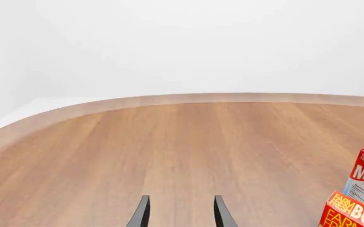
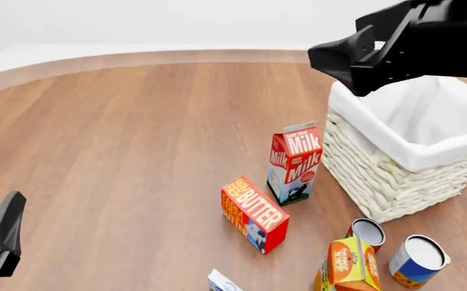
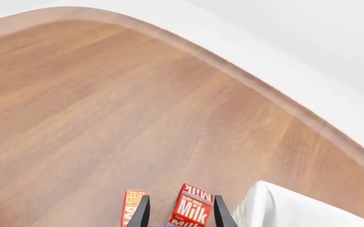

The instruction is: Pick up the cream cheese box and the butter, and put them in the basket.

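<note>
The butter (image 2: pixel 254 213) lies on the wooden table, a red and orange box with white lettering, just left of the basket (image 2: pixel 395 176); it also shows as butter (image 1: pixel 352 213) and butter (image 3: pixel 133 205). Only a white corner of the cream cheese box (image 2: pixel 221 282) peeks in at the front edge of the front view. My left gripper (image 1: pixel 182 215) is open and empty, low at the near left, well left of the butter. My right gripper (image 3: pixel 180 215) hangs high by the basket's far left corner, open with nothing held, the basket liner (image 3: pixel 295 208) beside it.
A red-and-white milk carton (image 2: pixel 294 162) stands upright between the butter and the basket. An orange juice carton (image 2: pixel 349 264) and two cans (image 2: pixel 369 232) (image 2: pixel 417 260) sit in front of the basket. The table's curved far edge (image 2: pixel 177 57) runs along the back.
</note>
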You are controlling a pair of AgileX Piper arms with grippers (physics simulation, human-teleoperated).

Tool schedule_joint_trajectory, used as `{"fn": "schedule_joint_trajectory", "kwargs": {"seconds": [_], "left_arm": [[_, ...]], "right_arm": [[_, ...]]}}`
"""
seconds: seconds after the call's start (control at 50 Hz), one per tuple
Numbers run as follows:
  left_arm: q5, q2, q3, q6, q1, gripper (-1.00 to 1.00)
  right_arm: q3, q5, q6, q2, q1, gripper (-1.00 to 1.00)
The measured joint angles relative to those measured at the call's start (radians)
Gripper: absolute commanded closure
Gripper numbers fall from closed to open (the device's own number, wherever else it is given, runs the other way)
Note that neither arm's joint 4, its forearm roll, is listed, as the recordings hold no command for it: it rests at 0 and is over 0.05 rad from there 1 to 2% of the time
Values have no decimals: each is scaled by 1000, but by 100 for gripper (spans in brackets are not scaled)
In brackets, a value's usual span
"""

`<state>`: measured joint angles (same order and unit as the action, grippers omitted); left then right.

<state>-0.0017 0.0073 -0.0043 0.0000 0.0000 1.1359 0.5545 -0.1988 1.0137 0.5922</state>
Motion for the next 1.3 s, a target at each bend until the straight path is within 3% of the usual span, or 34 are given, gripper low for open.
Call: {"fn": "schedule_joint_trajectory", "kwargs": {"seconds": [0.16,0.48,0.94,1.3], "left_arm": [[0,0,0,0,0,-100],[0,0,0,0,0,-100],[0,0,0,0,0,-100],[0,0,0,0,0,-100]], "right_arm": [[14,19,-7,40,35,-100],[-25,31,29,69,96,-100],[-159,-56,71,99,73,-100],[-191,-112,100,168,101,-100]]}}
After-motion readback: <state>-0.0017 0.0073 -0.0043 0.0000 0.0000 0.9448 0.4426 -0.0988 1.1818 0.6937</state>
